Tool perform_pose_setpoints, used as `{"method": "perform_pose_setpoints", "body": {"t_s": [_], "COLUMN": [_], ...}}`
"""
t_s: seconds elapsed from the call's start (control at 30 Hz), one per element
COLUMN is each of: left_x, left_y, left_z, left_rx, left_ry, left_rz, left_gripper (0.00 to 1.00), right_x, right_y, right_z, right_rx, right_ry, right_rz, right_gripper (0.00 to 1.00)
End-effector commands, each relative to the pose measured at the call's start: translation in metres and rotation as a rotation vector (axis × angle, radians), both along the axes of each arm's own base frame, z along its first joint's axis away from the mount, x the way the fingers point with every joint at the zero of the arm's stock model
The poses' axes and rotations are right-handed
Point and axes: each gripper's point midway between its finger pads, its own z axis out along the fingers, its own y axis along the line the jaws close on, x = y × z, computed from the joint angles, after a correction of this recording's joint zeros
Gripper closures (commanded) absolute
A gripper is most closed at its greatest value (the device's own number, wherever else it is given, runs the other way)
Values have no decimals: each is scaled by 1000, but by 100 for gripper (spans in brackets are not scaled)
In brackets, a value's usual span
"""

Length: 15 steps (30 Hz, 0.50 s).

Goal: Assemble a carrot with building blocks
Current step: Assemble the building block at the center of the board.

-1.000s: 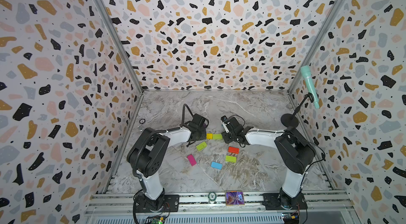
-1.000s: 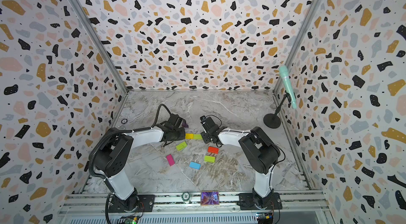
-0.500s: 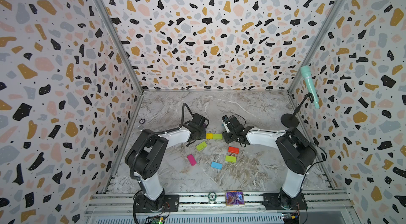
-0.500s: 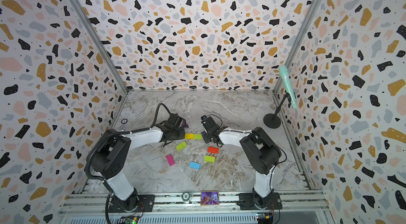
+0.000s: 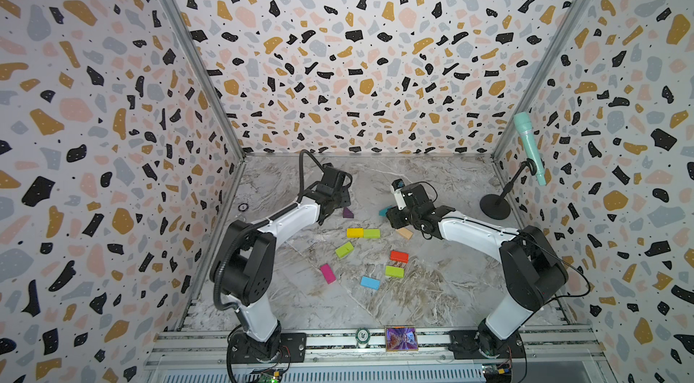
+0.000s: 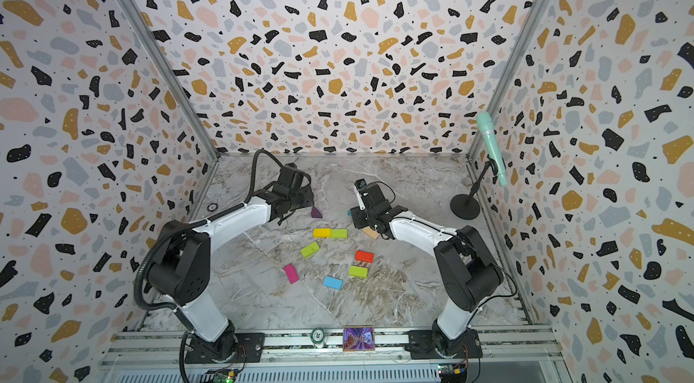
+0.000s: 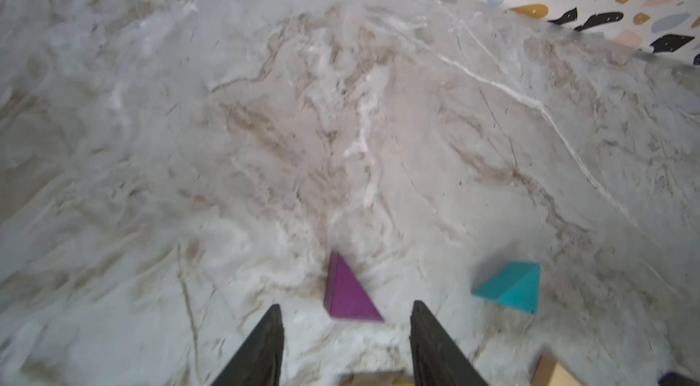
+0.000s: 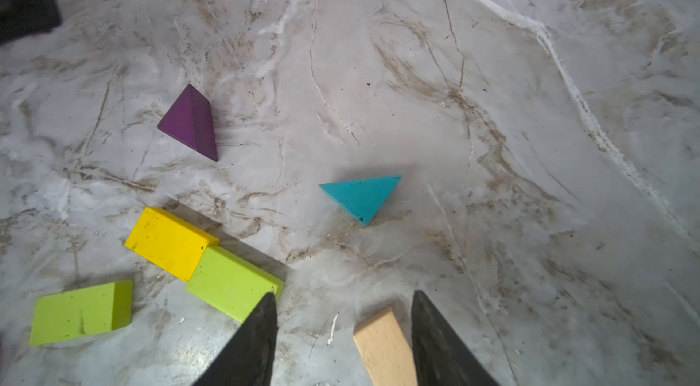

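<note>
Ten building blocks (image 5: 398,256) lie loose on the marble worktop (image 5: 432,287); only the yellow brick (image 5: 354,232) and one lime green brick (image 5: 371,233) touch, end to end. My left pincer (image 7: 344,304) stands wide, well above the purple wedge (image 7: 348,295). My right pincer (image 8: 343,293), also wide, has nothing between its jaws.

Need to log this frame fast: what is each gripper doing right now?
Left gripper: jaws open, holding nothing; purple wedge lies loose well below their tips.
Right gripper: jaws open, holding nothing; tan brick lies on the table below them.
</note>
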Motion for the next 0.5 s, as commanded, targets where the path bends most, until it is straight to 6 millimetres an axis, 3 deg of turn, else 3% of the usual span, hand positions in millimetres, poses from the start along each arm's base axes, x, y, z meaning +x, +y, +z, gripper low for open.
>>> {"method": "perform_pose_setpoints", "body": {"t_s": [0.0,0.23,0.4,0.47], "left_x": [10,17,15,14], "left_y": [-13,-12,-12,-12], "left_z": [-22,-66,-82,-85], "left_rx": [36,122,126,127], "left_ry": [57,149,172,179], "left_rz": [-60,-74,-78,-79], "left_gripper": [41,44,50,57], "right_x": [5,3,2,3], "right_y": [1,-10,-14,-14], "right_z": [12,5,0,-2], "right_rx": [45,41,46,46], "right_ry": [1,16,25,29], "right_rz": [-4,-22,-29,-30], "right_gripper": [43,43,43,43]}}
